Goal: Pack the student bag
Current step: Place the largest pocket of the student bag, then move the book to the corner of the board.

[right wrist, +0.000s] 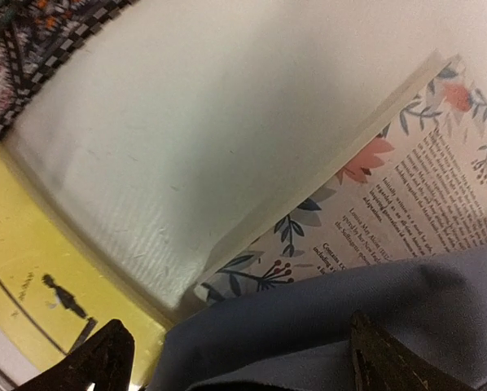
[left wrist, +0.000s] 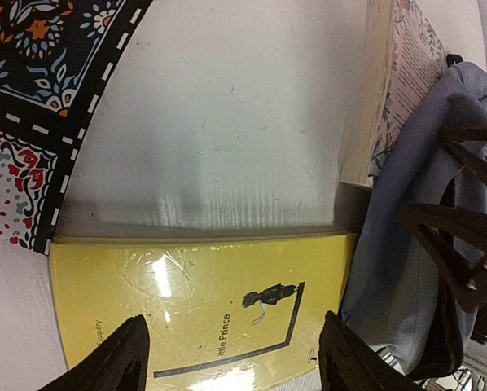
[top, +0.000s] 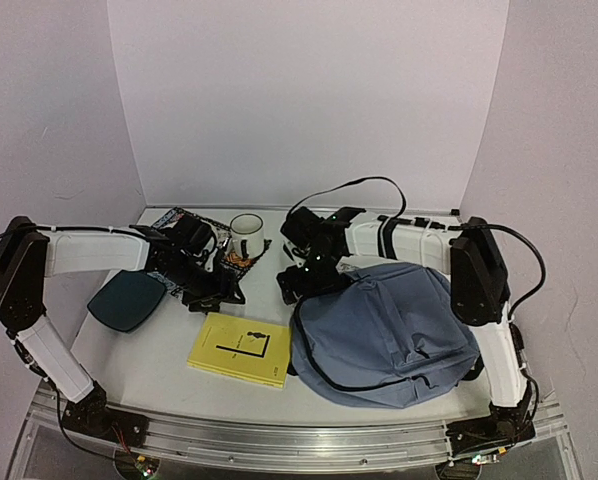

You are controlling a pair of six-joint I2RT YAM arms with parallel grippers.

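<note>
With 2 sets of jaws gaping empty, left gripper (left wrist: 234,326) over the thin yellow paperback (left wrist: 203,301), right gripper (right wrist: 239,358) over the soft blue-grey fabric backpack (top: 389,335) slumped at the near right (its opening unseen), closing there may pinch cloth, not the floral-covered book (right wrist: 406,204) beside it.

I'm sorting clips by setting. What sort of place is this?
Probably a robotics lab test bench: two robot arms bolted to a table edge, plain white backdrop walls, and a backpack, yellow book and mug laid out.
</note>
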